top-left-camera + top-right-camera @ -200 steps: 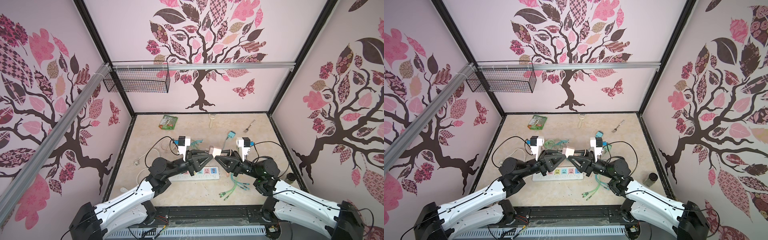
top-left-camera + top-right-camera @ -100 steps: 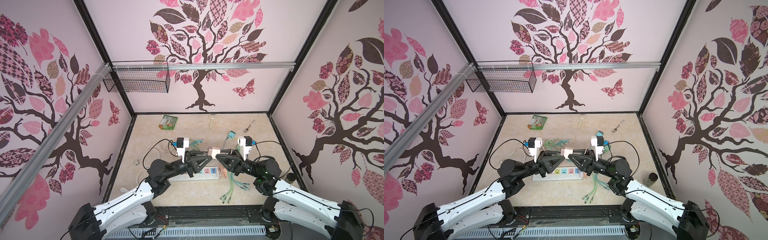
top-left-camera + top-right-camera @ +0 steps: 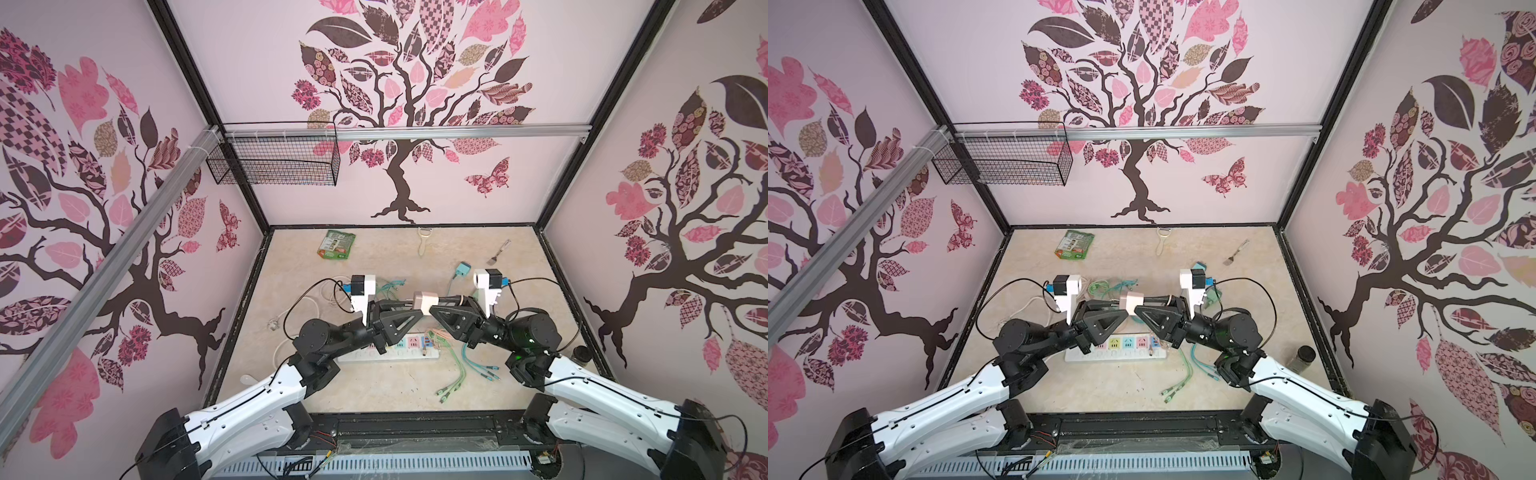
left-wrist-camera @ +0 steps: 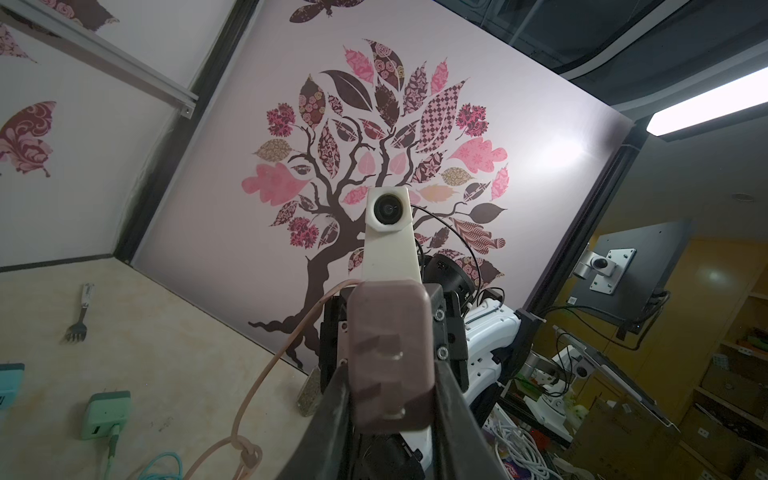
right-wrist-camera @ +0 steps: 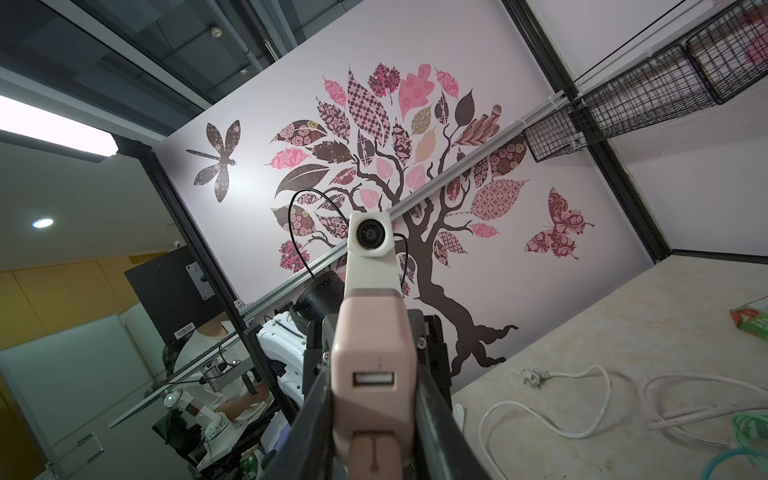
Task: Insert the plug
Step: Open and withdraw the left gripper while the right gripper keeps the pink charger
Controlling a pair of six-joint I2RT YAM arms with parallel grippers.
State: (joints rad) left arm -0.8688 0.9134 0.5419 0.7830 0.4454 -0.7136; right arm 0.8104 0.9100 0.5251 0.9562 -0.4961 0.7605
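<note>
Beige marble-look tabletop inside tree-papered walls; left tool grips pink adapter, right tool clamps the plug.

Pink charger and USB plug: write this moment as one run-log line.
left gripper: shut on pink charger | right gripper: shut on USB plug | charger port: plug inserted

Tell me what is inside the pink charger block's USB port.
One port on the pink plastic charger block shows open, with no plug in it. The pink USB plug in the right gripper is in the other. Deeper inside cannot be seen.
</note>
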